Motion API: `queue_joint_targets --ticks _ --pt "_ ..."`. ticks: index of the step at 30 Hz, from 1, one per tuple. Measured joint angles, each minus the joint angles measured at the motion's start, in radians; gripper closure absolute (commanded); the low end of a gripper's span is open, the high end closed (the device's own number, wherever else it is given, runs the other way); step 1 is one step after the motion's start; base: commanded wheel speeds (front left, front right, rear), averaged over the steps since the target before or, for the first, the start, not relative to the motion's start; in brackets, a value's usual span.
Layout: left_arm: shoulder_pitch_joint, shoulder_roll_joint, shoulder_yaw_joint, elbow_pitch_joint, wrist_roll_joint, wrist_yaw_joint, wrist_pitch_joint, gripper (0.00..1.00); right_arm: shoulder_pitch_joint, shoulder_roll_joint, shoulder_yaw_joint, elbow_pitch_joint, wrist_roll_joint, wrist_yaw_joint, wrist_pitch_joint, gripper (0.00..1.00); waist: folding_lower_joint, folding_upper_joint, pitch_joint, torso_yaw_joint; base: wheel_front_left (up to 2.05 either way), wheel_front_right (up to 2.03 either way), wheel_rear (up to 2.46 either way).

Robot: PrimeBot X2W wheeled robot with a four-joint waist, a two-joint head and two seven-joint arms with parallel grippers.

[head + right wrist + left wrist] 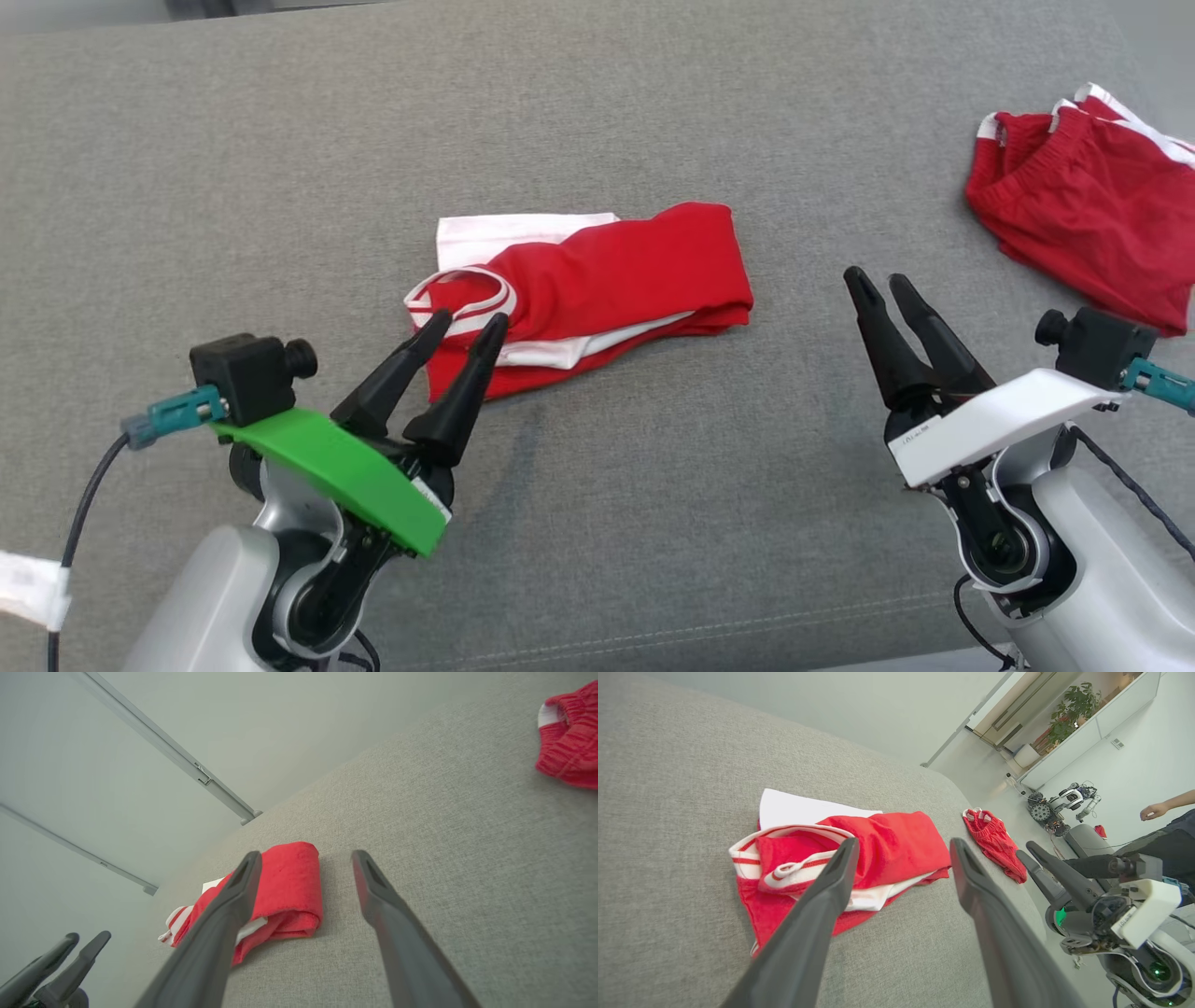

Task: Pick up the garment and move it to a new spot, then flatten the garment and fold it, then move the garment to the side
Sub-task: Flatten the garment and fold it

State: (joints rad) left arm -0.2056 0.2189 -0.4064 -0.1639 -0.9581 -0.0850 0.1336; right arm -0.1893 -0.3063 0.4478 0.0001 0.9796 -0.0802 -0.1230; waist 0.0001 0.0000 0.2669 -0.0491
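The left wrist view adds a person's hand point(1153, 810) at 3 o'clock. In the head view the folded red-and-white garment point(607, 280) lies mid-surface on the grey upholstery point(280, 140). Red shorts point(1083, 205) at 2 o'clock are cut by the frame edge, making two garments. The left gripper point(465, 322), released, overlaps the garment's 8 o'clock corner, contact unclear. The right gripper point(878, 280), released, stands apart at 4 o'clock.

I see the garment point(607, 275) lying on the cushion point(597, 121), about in the middle. My left gripper point(467, 322) is at the garment's near left corner. My right gripper point(878, 278) stands to the garment's right, apart from it. The shorts point(1088, 201) lie far right of the garment, farther back.
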Motion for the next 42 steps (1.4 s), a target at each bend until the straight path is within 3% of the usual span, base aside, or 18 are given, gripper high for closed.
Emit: queue_joint_targets --ticks 12,21,22,23,24,28,29,31,33,42 --pt "-0.12 0.002 -0.021 0.191 0.069 0.043 0.051 0.0 0.016 0.01 0.002 -0.011 -0.002 0.01 -0.028 0.0 0.0 0.0 0.043 -0.103 0.0 0.0 0.0" --pt "-0.154 -0.013 -0.035 0.28 0.069 0.042 0.059 0.0 0.036 0.009 -0.015 -0.009 -0.001 0.01 -0.049 0.0 0.0 0.0 0.057 -0.115 0.0 0.0 0.0" --pt "-0.159 -0.016 -0.042 0.288 0.069 0.041 0.059 0.11 0.037 0.009 -0.019 -0.008 -0.001 0.01 -0.053 0.0 0.0 0.0 0.056 -0.113 0.0 0.0 0.0" --pt "-0.163 -0.021 -0.046 0.294 0.069 0.04 0.059 0.38 0.038 0.007 -0.022 -0.008 -0.001 0.01 -0.054 0.0 0.0 0.0 0.055 -0.11 0.0 0.0 0.0" --pt "-0.167 -0.027 -0.048 0.299 0.069 0.04 0.059 0.46 0.039 0.006 -0.023 -0.007 -0.001 0.01 -0.054 0.0 0.0 0.0 0.054 -0.106 0.0 0.0 0.0" --pt "-0.176 -0.04 -0.048 0.314 0.068 0.032 0.059 0.52 0.05 0.002 -0.023 -0.006 -0.001 0.01 -0.054 0.0 0.0 0.0 0.048 -0.091 0.0 0.0 0.0" --pt "-0.176 -0.042 -0.047 0.317 0.068 0.032 0.058 0.58 0.055 0.0 -0.023 -0.006 -0.001 0.01 -0.054 0.0 0.0 0.0 0.047 -0.086 0.0 0.0 0.0" --pt "-0.181 -0.046 -0.048 0.321 0.067 0.031 0.058 0.72 0.058 -0.003 -0.026 -0.005 -0.001 0.01 -0.054 0.0 0.0 0.0 0.045 -0.078 0.0 0.0 0.0" --pt "-0.186 -0.049 -0.047 0.327 0.062 0.029 0.058 1.0 0.058 -0.004 -0.026 -0.005 -0.001 0.01 -0.058 0.0 0.0 0.0 0.043 -0.069 0.0 0.0 0.0" --pt "-0.189 -0.041 -0.009 0.365 0.047 0.024 0.049 1.0 0.058 -0.006 -0.014 -0.006 -0.002 0.018 -0.058 0.0 0.0 0.0 0.033 -0.038 0.0 0.0 0.0"
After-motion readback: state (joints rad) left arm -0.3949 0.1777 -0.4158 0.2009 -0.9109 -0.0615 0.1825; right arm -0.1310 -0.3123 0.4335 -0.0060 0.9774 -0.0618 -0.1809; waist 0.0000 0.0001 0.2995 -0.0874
